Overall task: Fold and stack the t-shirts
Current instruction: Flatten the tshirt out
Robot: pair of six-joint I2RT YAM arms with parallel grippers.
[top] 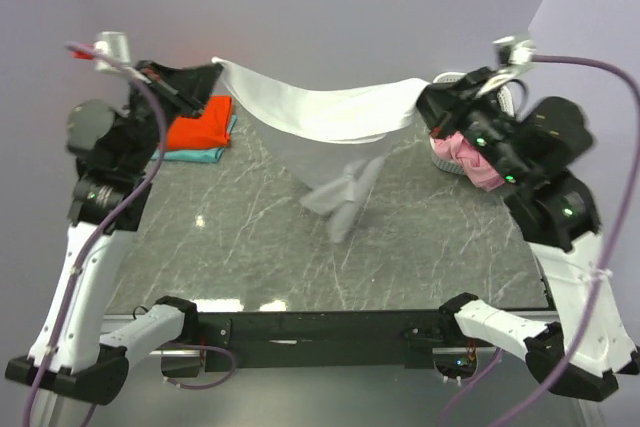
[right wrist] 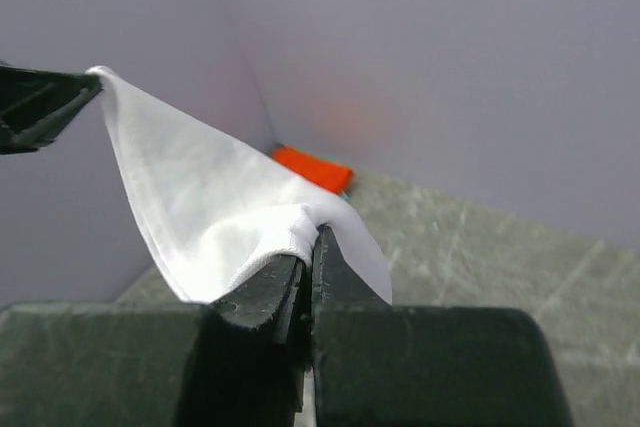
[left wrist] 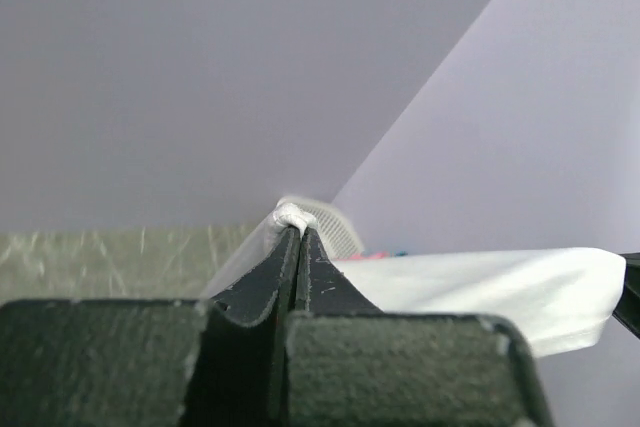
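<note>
The large white t-shirt (top: 320, 117) hangs stretched in the air between both grippers, its lower part drooping to the table at the middle. My left gripper (top: 213, 69) is shut on its left corner; the white cloth (left wrist: 288, 215) bunches at the fingertips. My right gripper (top: 424, 99) is shut on the right corner, with the cloth (right wrist: 250, 227) pinched between the jaws. A folded orange-red t-shirt (top: 200, 125) lies on a pale aqua t-shirt (top: 195, 154) at the back left, and the orange-red one also shows in the right wrist view (right wrist: 312, 167). A pink t-shirt (top: 475, 162) lies in the basket at the right.
The white perforated laundry basket (top: 445, 152) stands at the back right under my right arm, and shows in the left wrist view (left wrist: 330, 219). Lilac walls close the back and both sides. The table (top: 250, 237) is grey marbled.
</note>
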